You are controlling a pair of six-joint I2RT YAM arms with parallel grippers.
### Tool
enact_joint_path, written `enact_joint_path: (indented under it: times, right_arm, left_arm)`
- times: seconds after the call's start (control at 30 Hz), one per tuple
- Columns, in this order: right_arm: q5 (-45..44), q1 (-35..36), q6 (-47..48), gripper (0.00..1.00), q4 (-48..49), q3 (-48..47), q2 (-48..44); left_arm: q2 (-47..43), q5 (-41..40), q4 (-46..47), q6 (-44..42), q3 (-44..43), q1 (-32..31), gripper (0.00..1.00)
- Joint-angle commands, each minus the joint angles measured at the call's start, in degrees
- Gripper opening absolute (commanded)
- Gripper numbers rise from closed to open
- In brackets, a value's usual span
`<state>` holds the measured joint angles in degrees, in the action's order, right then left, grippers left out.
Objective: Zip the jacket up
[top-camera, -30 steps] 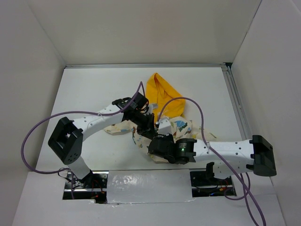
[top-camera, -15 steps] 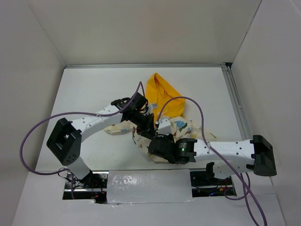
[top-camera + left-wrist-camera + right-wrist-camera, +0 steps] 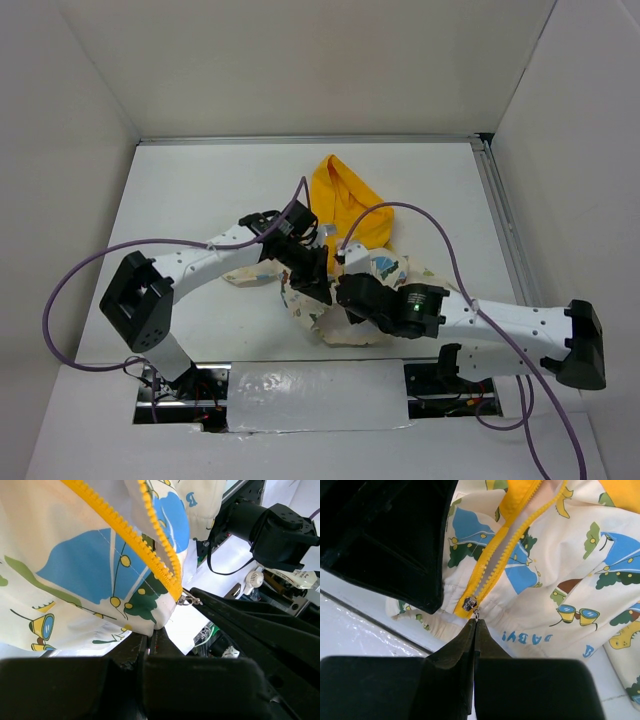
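**Both grippers clamped at the foot of the zipper**

Your right gripper (image 3: 475, 623) has its fingers pressed flat together. The tips pinch the small metal pull tab (image 3: 476, 614) that hangs from the slider (image 3: 469, 603). The slider sits at the very bottom of the yellow zipper (image 3: 506, 555), just above the gathered hem. Above it the two rows of teeth run up side by side, with a pale gap between them that widens toward the top of the wrist view.

Your left gripper (image 3: 152, 634) is closed just as tightly. It nips the lower edge of the jacket (image 3: 75, 565) right beside the zipper's end. In that wrist view you can see the right gripper's black fingers (image 3: 235, 615) reaching in from the right to the metal tab, just beside the hem corner.

From overhead, the two grippers meet close together over the near part of the jacket, around the middle of the white table (image 3: 200, 200). The jacket lies crumpled there, cream with blue, green and yellow prints. Its bright yellow hood (image 3: 345, 195) is spread toward the far side, beyond both grippers. A purple cable (image 3: 60, 290) loops over each arm.
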<state>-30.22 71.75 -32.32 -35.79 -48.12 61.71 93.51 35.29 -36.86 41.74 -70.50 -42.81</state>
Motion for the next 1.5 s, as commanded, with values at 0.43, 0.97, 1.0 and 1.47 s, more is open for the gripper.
enact_joint_path:
  times: [0.43,0.97,1.0,1.47]
  right_arm:
    - [-1.86,-12.68,-2.75,0.00,-5.26,-13.76,7.55]
    - [42.50,-24.10,5.86,0.00,-6.66,-14.55,5.52]
    - [44.00,-24.72,5.95,0.00,-7.53,-14.90,5.52]
    - [59.29,-34.12,8.41,0.00,-10.44,-17.45,3.24]
  left_arm:
    - [-4.22,-3.91,-1.55,-3.24,2.56,-3.78,0.00]
    - [-11.05,-15.67,1.70,-11.13,-4.30,-5.44,0.55]
    - [-12.03,-19.52,2.31,-14.54,-3.60,-6.84,0.56]
    - [-26.46,-34.30,17.16,-37.16,9.06,-12.91,0.99]
